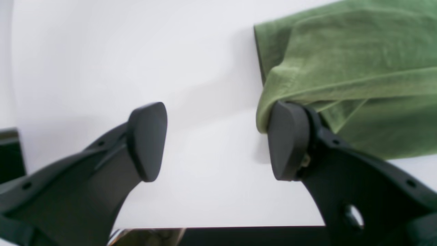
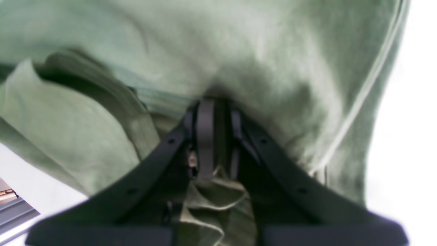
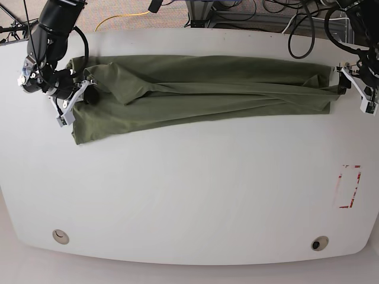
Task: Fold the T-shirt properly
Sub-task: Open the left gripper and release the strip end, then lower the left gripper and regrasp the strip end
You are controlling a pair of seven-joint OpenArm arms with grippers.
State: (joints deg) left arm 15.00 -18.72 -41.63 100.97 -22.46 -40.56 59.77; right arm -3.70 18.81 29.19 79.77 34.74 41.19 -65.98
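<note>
The T-shirt point(image 3: 201, 89) lay stretched in a long band across the far part of the table point(image 3: 189, 195), running from its far left to its far right. The right gripper point(image 2: 216, 136) was clamped on a bunch of cloth at the left end of that band; its wrist view showed the jaws nearly together with folds of green cloth squeezed between them. The left gripper point(image 1: 218, 140) stood wide open at the right end, holding nothing. One pad point(image 1: 288, 140) touched the shirt's rolled edge (cloth draped over its tip), while the other hung over bare table.

The step in hand looked like a lengthwise fold with both ends carried together. To do it well, the open gripper probably needed to slide further in so both pads straddled the edge, catching every layer before closing. Both arms should then lift evenly and keep the band lightly taut, or the thin cloth would sag and wrinkle in the middle.
</note>
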